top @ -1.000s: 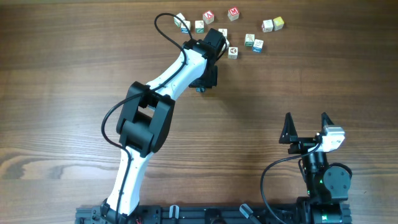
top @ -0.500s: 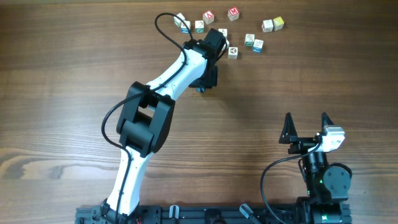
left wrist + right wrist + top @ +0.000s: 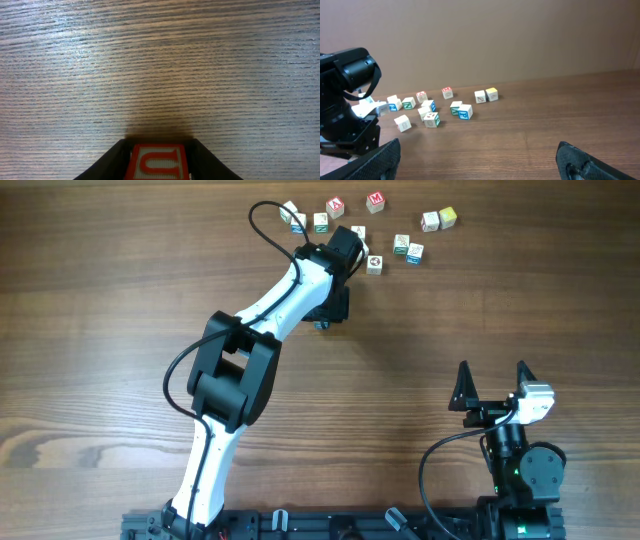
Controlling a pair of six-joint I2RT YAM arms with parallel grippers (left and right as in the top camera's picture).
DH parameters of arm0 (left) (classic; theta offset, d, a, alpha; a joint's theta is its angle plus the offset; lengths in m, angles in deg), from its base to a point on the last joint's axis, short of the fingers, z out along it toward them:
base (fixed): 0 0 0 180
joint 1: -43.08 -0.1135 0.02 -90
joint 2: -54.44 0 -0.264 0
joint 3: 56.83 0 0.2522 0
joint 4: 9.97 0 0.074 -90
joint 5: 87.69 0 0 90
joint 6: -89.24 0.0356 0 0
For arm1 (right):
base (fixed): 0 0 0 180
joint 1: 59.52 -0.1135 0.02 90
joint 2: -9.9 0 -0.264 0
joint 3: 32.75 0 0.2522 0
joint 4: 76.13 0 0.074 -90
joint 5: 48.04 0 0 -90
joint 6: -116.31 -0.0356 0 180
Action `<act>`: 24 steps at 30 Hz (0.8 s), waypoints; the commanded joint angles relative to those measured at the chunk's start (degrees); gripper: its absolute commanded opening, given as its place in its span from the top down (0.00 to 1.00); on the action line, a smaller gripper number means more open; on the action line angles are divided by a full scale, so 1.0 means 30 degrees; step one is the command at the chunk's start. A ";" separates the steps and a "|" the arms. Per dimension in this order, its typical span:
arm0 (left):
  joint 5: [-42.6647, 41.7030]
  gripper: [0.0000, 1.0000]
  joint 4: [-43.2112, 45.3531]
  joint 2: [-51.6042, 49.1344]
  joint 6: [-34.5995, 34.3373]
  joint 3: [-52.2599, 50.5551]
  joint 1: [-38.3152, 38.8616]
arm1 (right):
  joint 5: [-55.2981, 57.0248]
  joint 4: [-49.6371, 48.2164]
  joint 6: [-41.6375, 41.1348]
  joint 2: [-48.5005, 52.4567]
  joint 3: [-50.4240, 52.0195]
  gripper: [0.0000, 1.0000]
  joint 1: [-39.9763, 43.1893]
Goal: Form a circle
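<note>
One cube in play: red-U cube (image 3: 159,164) sat between the fingers of the left hand (image 3: 159,149), low at the table (image 3: 160,60); contact with the wood was unclear.
Change: none seen from overhead; left arm stayed parked just nearside of the scatter.
Meaning: judged a placing step, with the cube at its drop spot and release due or starting.
Left hand grip: narrow, fingers hugged both cube sides; couldn't tell if clamped or just freed.
Right hand (image 3: 493,377): spread wide, empty, by its base, well apart from the cubes.
Circle: not formed; loose letter cubes (image 3: 401,243) lay in a ragged scatter at the far table edge.
</note>
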 commanded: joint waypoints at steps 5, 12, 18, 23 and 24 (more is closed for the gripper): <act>-0.0029 0.54 0.0131 -0.0364 0.0087 -0.0430 0.0087 | -0.0226 -0.0044 -0.0095 -0.0051 0.0022 0.00 -0.0095; -0.0029 0.54 0.0124 -0.0364 0.0087 -0.0430 0.0087 | -0.0226 -0.0051 -0.0095 -0.0051 0.0022 0.00 -0.0095; -0.0029 0.35 0.0787 -0.0357 0.0095 -0.0408 0.0080 | -0.0226 -0.0051 -0.0087 -0.0051 0.0022 0.00 -0.0095; -0.0029 0.31 0.0772 -0.0335 0.0095 -0.0386 0.0087 | -0.0226 -0.0051 -0.0095 -0.0051 0.0022 0.00 -0.0095; -0.0029 0.31 0.0714 -0.0262 0.0095 -0.0372 0.0087 | -0.0226 -0.0051 -0.0095 -0.0051 0.0022 0.00 -0.0095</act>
